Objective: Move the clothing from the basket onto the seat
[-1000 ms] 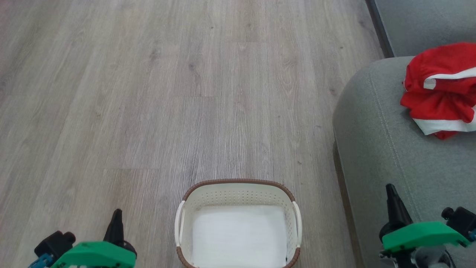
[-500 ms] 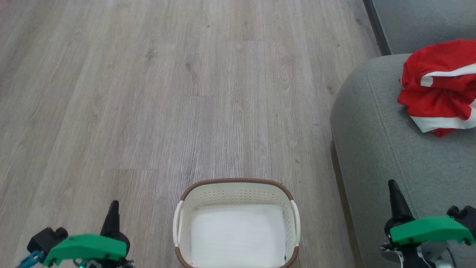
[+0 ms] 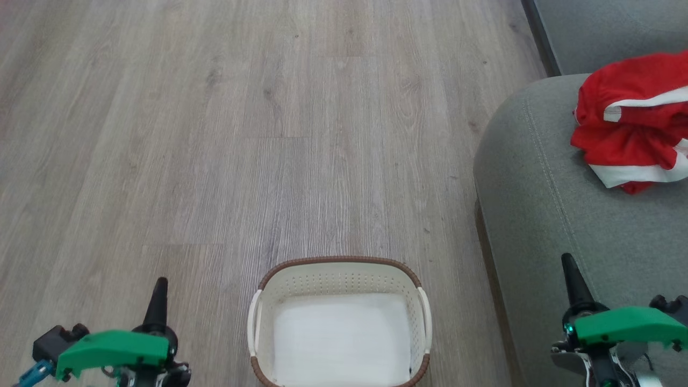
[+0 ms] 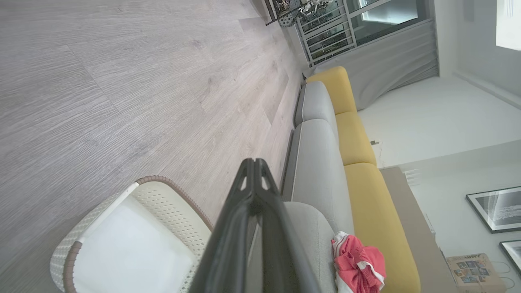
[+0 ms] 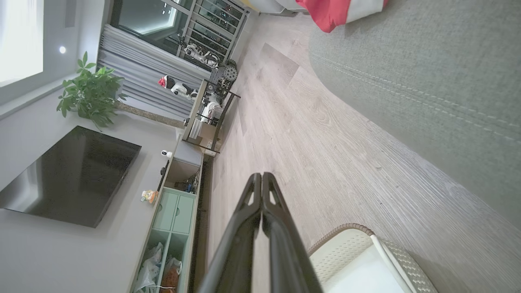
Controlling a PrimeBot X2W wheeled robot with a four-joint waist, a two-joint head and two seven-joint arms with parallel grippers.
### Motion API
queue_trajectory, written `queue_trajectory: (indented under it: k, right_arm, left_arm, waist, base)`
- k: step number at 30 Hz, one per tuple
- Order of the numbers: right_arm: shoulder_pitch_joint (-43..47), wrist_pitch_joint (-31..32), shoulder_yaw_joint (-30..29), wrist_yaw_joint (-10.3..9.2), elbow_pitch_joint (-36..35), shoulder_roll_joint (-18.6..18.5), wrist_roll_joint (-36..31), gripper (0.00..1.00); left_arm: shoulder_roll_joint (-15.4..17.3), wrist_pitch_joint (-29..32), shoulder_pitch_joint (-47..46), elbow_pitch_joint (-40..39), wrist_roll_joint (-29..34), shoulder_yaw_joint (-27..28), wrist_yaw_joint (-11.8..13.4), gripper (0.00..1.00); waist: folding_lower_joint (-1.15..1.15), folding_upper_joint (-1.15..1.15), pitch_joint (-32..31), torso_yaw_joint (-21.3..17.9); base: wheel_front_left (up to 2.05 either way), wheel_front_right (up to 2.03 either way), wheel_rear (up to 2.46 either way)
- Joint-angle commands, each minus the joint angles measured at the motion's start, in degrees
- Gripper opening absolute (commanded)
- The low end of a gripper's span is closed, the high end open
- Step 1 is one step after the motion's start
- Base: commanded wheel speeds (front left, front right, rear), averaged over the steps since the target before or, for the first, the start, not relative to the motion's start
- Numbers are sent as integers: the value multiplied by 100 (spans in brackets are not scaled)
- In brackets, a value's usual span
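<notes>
**Operator:** Head view. Report positions.

**Technician:** The basket (image 3: 338,279) stands on the wood-grain floor (image 3: 269,134) at bottom centre, with its white base exposed. The seat (image 3: 559,226) takes up the right side. The clothing (image 3: 629,123) lies in a crumpled red-and-white heap on top of the seat, near the right edge and well apart from the basket. The left gripper (image 3: 160,283) is at lower left over the floor, beside the basket and not touching it. The right gripper (image 3: 568,263) is at lower right, in front of the seat's rounded edge. Each shows as one dark point: jaws together, nothing held.

**Operator:** Left wrist view.

**Technician:** The two fingers (image 4: 236,232) meet at the tips, so the jaws are closed on nothing. The basket is at lower left, with its perforated wall and brown rim visible and its base exposed. To the right of the fingers is the seat, with the clothing bunched on it near the bottom of the view. Yellow back cushions (image 4: 358,138) run along the sofa's far side.

**Operator:** Right wrist view.

**Technician:** The fingers are pressed together tip to tip and hold nothing. Part of the basket's rim and wall shows in the lower right corner. The seat fills the upper right, its stitched seam visible. A red-and-white corner of the clothing rests on it at the top edge. A dark television (image 5: 69,175), a potted plant (image 5: 91,93) and a pale green cabinet (image 5: 175,211) are on the left.
</notes>
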Motion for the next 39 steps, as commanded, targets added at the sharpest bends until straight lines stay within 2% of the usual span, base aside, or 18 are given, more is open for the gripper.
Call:
queue_trajectory:
  k: [1,39]
  right_arm:
    - [-321,44,53,33,-176,-31,178,0]
    - [-638,661,-99,47,-145,-37,2619,0]
  left_arm:
    - [16,66,-327,-192,-150,193,-78,0]
    - [-149,682,-734,-211,-2271,781,-589,0]
  waist:
    - [0,0,3,-6]
    - [0,0,71,-171]
  base:
    - [0,0,0]
    - [0,0,0]
